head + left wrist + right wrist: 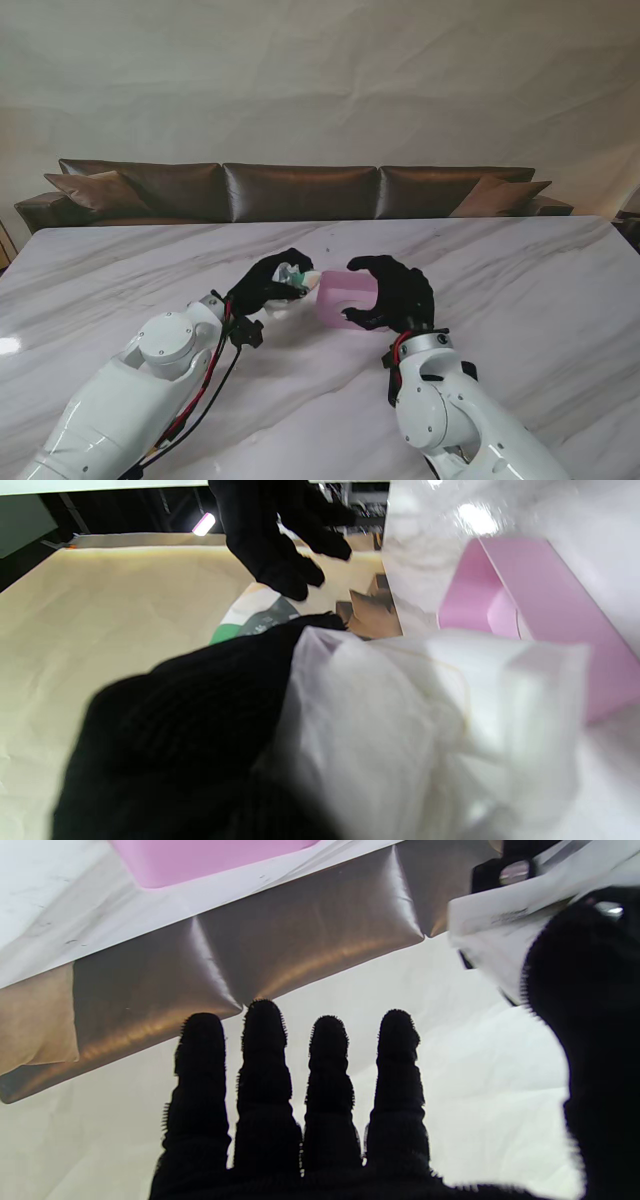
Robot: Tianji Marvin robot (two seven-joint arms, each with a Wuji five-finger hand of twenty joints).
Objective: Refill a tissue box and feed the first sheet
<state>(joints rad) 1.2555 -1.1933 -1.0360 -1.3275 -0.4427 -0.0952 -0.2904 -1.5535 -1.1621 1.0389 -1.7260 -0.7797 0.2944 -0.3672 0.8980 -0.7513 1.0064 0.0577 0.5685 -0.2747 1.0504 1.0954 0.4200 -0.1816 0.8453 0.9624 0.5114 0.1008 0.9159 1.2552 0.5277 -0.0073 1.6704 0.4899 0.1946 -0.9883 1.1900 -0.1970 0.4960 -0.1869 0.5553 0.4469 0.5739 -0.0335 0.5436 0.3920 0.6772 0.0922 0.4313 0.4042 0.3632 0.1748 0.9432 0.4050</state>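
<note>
On the left of the stand's view, the tissue pack (292, 276) is being held in the left hand (268, 283), its fingers closed around the soft plastic wrap. In the left wrist view the pack (425, 730) is being shown as a crumpled, translucent white bundle pressed against the gloved palm, with its leading end pointing at the pink tissue box (540, 625). The box's open side appears to be turned upward, though blur is hiding the exact edges.

Toward the middle, the box (348, 298) is resting on the marble tabletop (520, 270), just beside the pack and between the two hands.

On the right, the box is being flanked by the right hand (397, 292), whose fingers are spread wide and curved over its far side; whether they are touching the box cannot be told. In the right wrist view the four fingers (327, 1075) are being shown straight and apart, with nothing between them, and only a corner of the box (210, 860) is in sight.

The step in hand is judged to be the insertion of the pack. For it to go well, the box should be braced by the right hand so that it is not pushed along the smooth tabletop, and the pack should be kept level and squared to the opening, so the loose wrap is not snagged on the rim.
</note>
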